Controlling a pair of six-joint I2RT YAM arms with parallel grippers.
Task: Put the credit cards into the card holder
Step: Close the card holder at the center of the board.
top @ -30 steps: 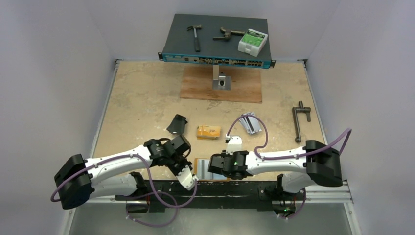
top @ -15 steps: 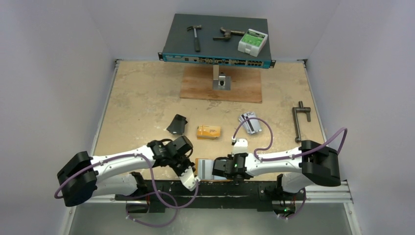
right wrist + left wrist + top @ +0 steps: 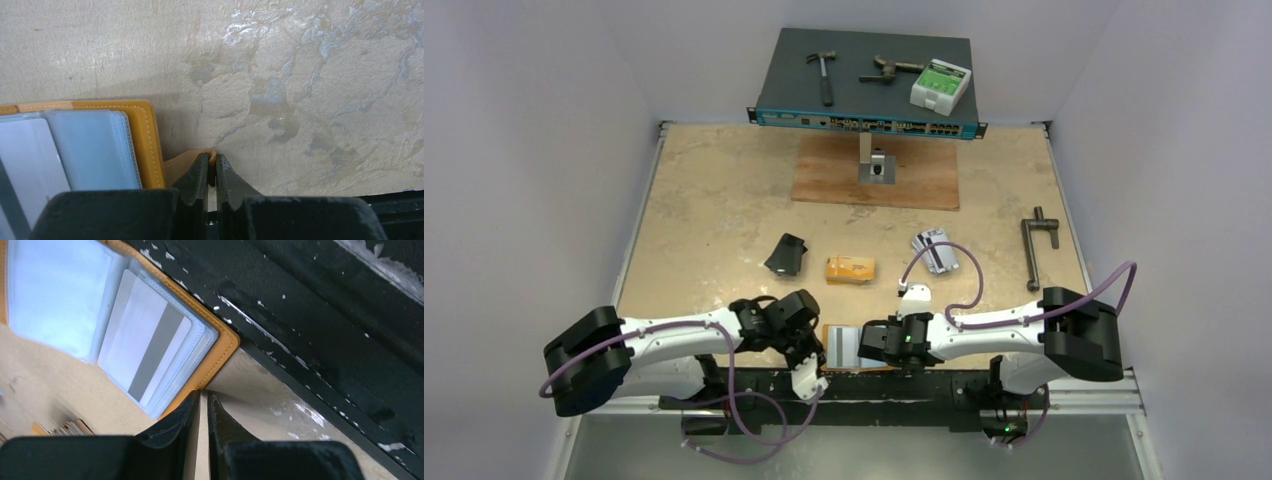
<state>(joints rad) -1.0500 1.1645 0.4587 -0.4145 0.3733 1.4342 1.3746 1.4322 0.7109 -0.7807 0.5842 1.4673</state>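
The orange card holder lies open at the table's near edge, clear sleeves up. One silver-grey card with a dark stripe sits in a sleeve. My left gripper is shut and empty, its tips touching the holder's orange corner edge. My right gripper is shut on the holder's snap tab, tips beside the orange border. A silver-grey card stack and a yellow-orange card stack lie farther back.
A black card stack lies left of the yellow stack. A metal clamp bar lies at right. A wooden board and a network switch carrying tools stand at the back. A black rail borders the near edge.
My left gripper has drawn back toward the near edge, to the holder's left corner. My right gripper has come down and nearer, to the holder's right side, then stayed put.
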